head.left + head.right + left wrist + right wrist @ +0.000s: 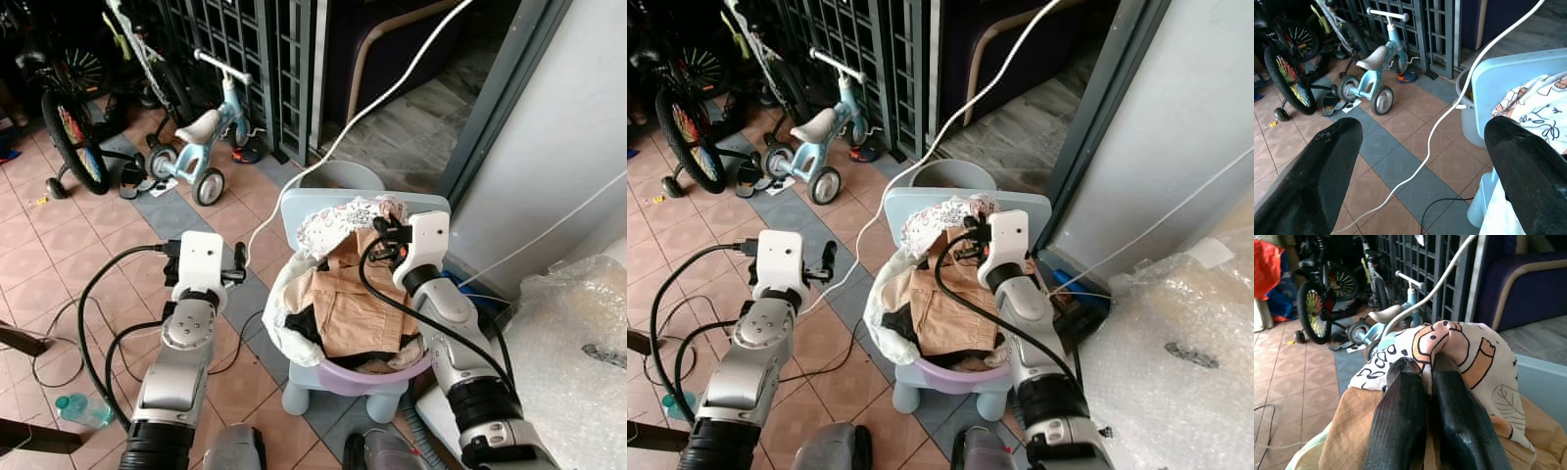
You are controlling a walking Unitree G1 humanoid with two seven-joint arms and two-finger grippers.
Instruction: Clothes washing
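open tiled floor (59,255) lies to my left, a wall (578,147) crowds my right. the basin (338,377) on the small chair (323,201) is heaped, its far rim probably buried. my right gripper (1422,369) pinches the white patterned cloth (1469,357) atop tan clothes (358,308). my left gripper (1422,139) hangs spread, empty.

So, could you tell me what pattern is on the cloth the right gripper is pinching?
White cloth with black and orange cartoon prints, clearest in the right wrist view.
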